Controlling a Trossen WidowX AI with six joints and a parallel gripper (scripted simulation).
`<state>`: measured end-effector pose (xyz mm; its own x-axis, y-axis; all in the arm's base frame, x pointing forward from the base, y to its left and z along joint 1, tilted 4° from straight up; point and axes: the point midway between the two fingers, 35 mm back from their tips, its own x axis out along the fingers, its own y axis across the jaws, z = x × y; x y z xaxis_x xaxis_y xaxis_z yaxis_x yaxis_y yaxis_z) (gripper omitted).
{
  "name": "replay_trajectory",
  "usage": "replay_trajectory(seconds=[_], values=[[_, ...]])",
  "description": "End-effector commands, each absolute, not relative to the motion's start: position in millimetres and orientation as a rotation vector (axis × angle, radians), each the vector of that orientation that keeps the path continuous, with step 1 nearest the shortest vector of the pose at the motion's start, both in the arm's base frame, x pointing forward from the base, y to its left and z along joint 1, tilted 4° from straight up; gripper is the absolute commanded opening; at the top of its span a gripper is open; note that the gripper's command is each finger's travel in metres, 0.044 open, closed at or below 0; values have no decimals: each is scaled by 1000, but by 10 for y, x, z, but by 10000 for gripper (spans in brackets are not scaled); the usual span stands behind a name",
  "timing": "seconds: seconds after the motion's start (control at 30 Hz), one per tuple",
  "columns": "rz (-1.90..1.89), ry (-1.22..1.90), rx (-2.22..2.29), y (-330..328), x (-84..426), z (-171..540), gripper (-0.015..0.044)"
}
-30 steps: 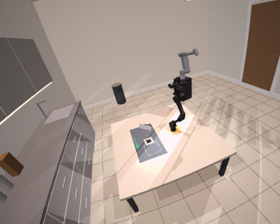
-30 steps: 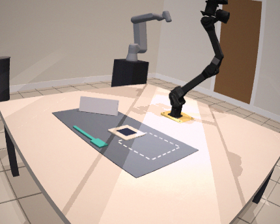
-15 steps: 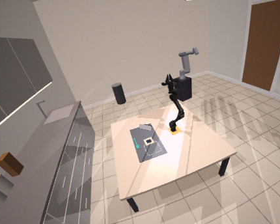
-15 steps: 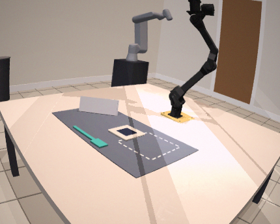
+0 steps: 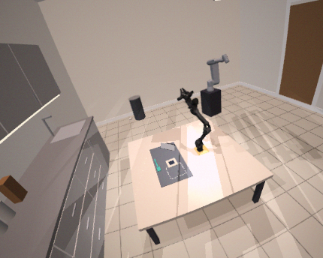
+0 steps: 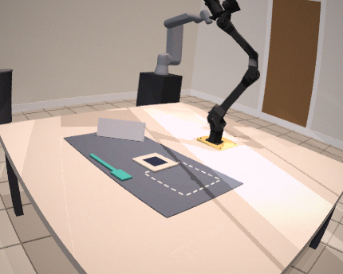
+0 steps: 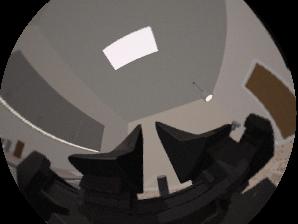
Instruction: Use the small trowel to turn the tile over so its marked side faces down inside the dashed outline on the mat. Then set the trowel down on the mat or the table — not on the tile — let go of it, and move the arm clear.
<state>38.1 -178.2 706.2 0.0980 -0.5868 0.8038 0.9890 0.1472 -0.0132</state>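
The tile [image 5: 171,162] [image 6: 155,162] lies on the mat [image 5: 163,178] [image 6: 164,203], marked face up, at the corner of the dashed outline, still requiring turning. I read my gripper [image 5: 184,91] [image 7: 148,125] as raised clear, fingertips slightly parted, pinching nothing; the trowel [image 5: 157,165] [image 6: 112,168] awaits pickup.

Tile [image 5: 171,162] [image 6: 155,161] marked side up on mat [image 5: 164,173] [image 6: 124,159]
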Motion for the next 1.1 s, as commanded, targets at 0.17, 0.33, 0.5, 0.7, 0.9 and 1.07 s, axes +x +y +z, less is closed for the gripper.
replay_trajectory(seconds=[0.17, 0.33, 0.5, 0.7, 0.9, 1.07], values=[[-1286, -523, -470, -2565, 731, 6508, 100], [-1270, -386, -361, -2935, 939, 6126, 100], [-1250, -242, -252, -3252, 1137, 5694, 100], [-1218, -68, -126, -3543, 1361, 5133, 100], [-1178, 106, -2, -3732, 1563, 4543, 100], [-1139, 253, 98, -3812, 1707, 4043, 100]])
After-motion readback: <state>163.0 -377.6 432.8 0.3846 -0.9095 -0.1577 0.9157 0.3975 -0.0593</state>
